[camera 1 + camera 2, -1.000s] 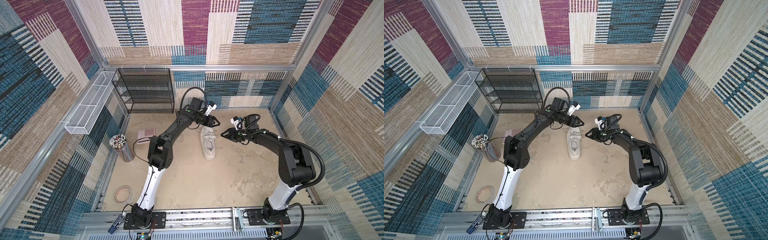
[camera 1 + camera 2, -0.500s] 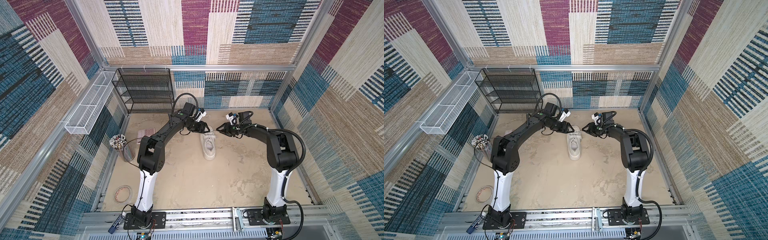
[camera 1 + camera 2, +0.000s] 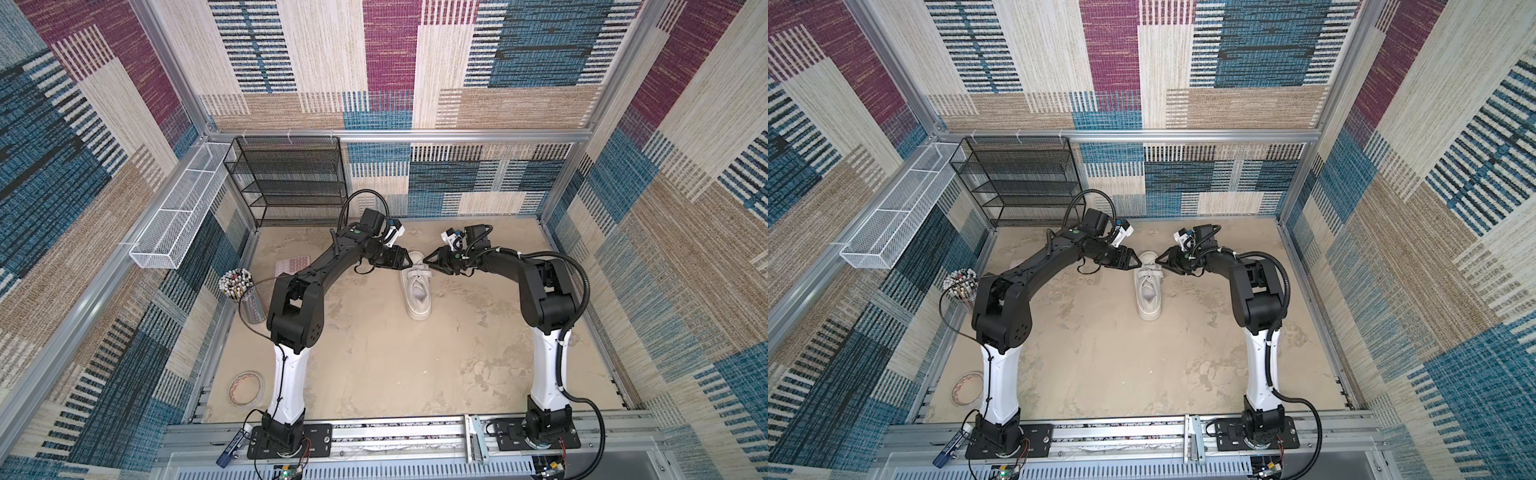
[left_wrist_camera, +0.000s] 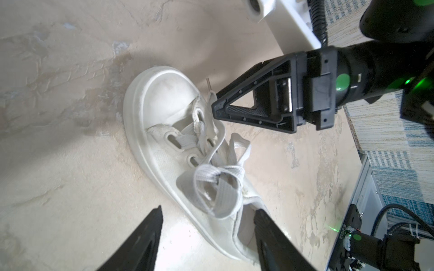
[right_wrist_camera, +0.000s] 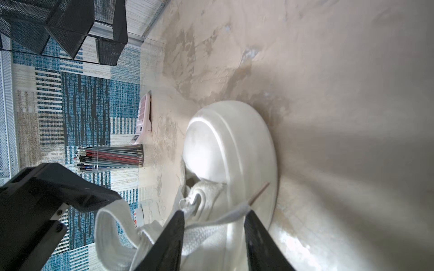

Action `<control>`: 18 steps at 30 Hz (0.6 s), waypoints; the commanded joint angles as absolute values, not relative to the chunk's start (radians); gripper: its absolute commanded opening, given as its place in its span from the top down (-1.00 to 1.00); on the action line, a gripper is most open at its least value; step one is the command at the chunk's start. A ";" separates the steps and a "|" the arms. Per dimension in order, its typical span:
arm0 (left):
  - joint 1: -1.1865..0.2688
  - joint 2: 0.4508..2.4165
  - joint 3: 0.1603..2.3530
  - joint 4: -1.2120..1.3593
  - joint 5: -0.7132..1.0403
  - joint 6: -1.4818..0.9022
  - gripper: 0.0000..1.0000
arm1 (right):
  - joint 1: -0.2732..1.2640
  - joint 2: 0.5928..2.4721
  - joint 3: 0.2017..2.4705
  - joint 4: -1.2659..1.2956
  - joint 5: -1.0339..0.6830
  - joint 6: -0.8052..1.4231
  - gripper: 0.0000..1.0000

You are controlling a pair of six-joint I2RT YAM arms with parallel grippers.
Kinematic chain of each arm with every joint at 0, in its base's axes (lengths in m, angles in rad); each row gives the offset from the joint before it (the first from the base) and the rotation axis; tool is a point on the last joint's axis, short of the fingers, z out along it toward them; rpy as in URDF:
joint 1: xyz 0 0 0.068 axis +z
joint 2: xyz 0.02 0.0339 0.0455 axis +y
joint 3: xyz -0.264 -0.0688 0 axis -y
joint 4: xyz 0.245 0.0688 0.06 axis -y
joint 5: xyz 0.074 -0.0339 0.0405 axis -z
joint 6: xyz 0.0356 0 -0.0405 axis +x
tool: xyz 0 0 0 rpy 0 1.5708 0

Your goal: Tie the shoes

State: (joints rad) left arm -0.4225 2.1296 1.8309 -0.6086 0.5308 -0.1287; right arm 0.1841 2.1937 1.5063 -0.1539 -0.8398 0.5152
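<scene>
Sneaker was found standing on its sole on the table, far-middle, with the toe pointed at the back wall and flanked by both arms. Left end effector was seen with jaws spread wide astride the laced part, nothing clamped. Right end effector was placed at the toe with jaws part-way apart; a lace end was laid across the gap, not clamped as far as could be seen. Laces were seen crossed into a loose knot with two floppy loops over the tongue. Lace tip was left sticking out over the side of the shoe. Judged: the bow was roughly formed but not cinched, and pulling tight was still left. Versus a second back: both end effectors were brought closer together at the toe, and the sneaker was not shifted.
</scene>
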 commanded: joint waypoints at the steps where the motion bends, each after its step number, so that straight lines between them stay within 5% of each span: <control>1: -0.412 2.121 1.807 -0.554 0.554 -0.159 -0.29 | 0.189 2.211 1.527 -0.112 -0.877 0.533 0.15; 13: -0.406 2.167 1.812 -0.502 0.660 -0.232 0.21 | 0.192 2.156 1.480 -0.114 -0.845 0.521 0.85; 18: -0.406 2.167 1.810 -0.500 0.654 -0.240 0.81 | 0.189 2.138 1.474 -0.115 -0.790 0.520 0.95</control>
State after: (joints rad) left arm -0.4068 2.1670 1.8099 -0.5209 0.6353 -0.2134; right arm 0.1902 2.1574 1.4742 -0.1436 -0.8322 0.5213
